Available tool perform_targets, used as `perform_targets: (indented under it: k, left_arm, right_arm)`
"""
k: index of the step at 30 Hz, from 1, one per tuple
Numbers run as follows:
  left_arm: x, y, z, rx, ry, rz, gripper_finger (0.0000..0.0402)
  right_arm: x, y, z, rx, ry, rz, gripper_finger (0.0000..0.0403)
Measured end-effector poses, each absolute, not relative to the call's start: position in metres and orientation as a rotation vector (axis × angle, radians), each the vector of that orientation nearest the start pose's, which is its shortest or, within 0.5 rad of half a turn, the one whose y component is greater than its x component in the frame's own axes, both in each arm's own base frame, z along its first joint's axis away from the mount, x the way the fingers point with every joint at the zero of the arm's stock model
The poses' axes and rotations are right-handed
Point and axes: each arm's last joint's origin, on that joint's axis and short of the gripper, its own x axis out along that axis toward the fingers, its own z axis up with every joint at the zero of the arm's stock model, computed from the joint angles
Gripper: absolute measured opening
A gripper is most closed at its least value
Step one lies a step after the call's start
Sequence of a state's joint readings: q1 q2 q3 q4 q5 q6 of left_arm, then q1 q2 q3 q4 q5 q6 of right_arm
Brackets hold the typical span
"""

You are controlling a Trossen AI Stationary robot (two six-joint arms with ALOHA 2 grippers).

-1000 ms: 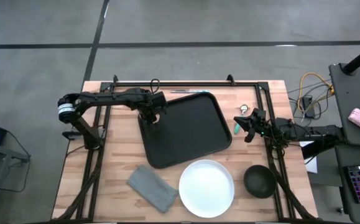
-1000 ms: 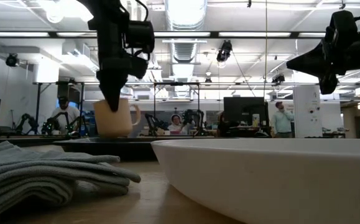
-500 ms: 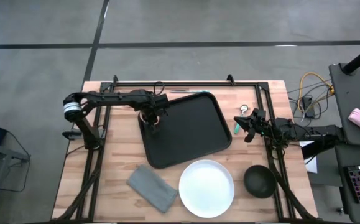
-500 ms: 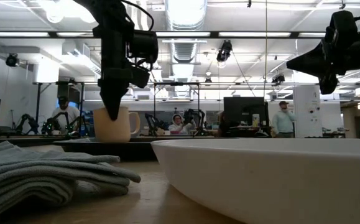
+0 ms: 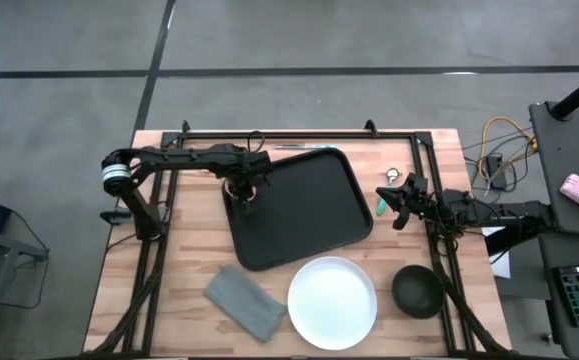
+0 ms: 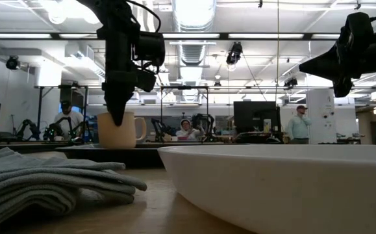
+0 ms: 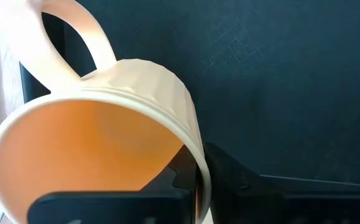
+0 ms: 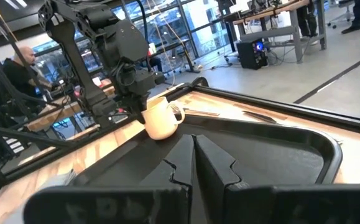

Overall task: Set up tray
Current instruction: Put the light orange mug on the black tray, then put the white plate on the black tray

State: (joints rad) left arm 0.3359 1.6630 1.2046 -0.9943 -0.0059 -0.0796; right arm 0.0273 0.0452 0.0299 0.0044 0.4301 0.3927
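The black tray lies on the wooden table, toward its far side. A cream mug stands upright in the tray's far left corner; it also shows in the left wrist view and in the right wrist view. My left gripper is above the mug and shut on its rim. My right gripper is shut and empty, held above the table to the right of the tray. My left gripper holds the mug's rim on the side away from the handle, one finger inside the mug and one outside. The fingers come from above, pointing down. The mug is upright, with its base down on the tray's floor.
A white plate lies near the front edge, a grey folded cloth to its left and a dark bowl to its right. Small items, one teal, lie right of the tray. People are in the room behind.
My left gripper has gone down with the mug, still shut on its rim. The mug was hanging just above the tray and now stands lower, on the tray's far left corner, still upright. It has been still for the last half second.
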Motion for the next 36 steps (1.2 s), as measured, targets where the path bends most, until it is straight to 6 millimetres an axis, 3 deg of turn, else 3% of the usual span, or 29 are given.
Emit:
perform_targets:
  k: [9, 19, 26, 36]
  left_arm:
    - [0.285, 0.100, 0.216, -0.305, 1.427, 0.336, 0.0051]
    - [0.290, 0.102, 0.227, -0.245, 1.401, 0.292, 0.0205]
    - [0.297, 0.104, 0.262, -0.224, 1.360, 0.282, 0.0286]
    - [0.308, 0.109, 0.329, -0.160, 1.178, 0.277, 0.0293]
  right_arm:
    - [0.097, -0.009, 0.171, 0.385, -0.069, -0.400, 0.0008]
    - [0.097, -0.009, 0.170, 0.384, -0.066, -0.400, 0.0008]
    - [0.097, -0.009, 0.170, 0.383, -0.066, -0.400, 0.0008]
    - [0.097, -0.009, 0.170, 0.383, -0.066, -0.400, 0.0008]
